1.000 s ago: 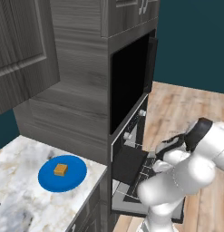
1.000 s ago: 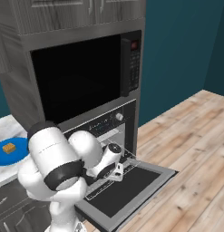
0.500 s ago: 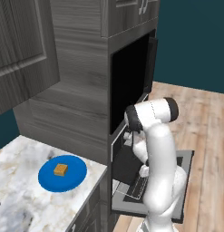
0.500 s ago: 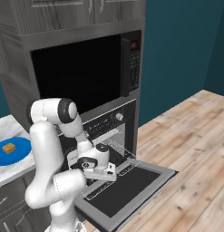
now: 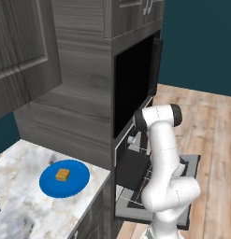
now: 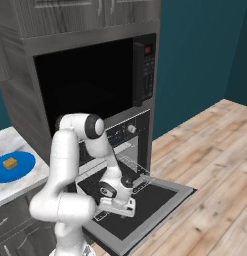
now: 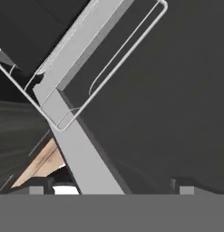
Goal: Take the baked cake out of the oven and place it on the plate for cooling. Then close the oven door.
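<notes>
pincer (image 6: 116,204): its 2 tips are wide apart, holding nothing.
oven door (image 6: 160,200): down flat, right under the pincer; stiff and heavy, lift by its front edge.
cake (image 6: 10,163): light, crumbly, far off on the plate (image 6: 22,167).

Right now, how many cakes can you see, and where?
1: a small orange-brown baked cake sits on the blue plate on the marble counter, left of the open oven. More could be hidden inside the oven.
</notes>
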